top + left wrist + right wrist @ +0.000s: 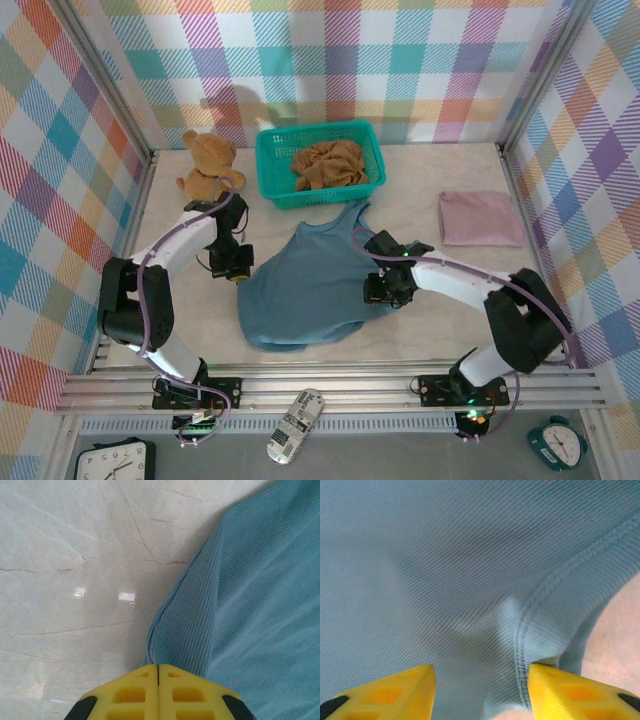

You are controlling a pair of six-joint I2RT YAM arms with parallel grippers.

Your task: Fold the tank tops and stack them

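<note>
The slate blue tank top point(310, 285) lies spread on the table's middle, straps toward the basket. My left gripper point(238, 268) sits at its left edge, and in the left wrist view the yellow jaws point(158, 667) are shut on the ribbed blue edge point(180, 630). My right gripper point(385, 290) is at the top's right edge. Its yellow fingers point(555, 685) stand apart astride the stitched hem point(525, 640), moving just above the cloth. The dusty pink tank top point(480, 218) lies folded at the right. The ochre brown one point(328, 165) is bunched in the basket.
A teal mesh basket point(265, 170) stands at the back centre, with a brown teddy bear point(207, 165) to its left. Checkered walls close in the table on three sides. A metal rail point(330, 385) runs along the near edge.
</note>
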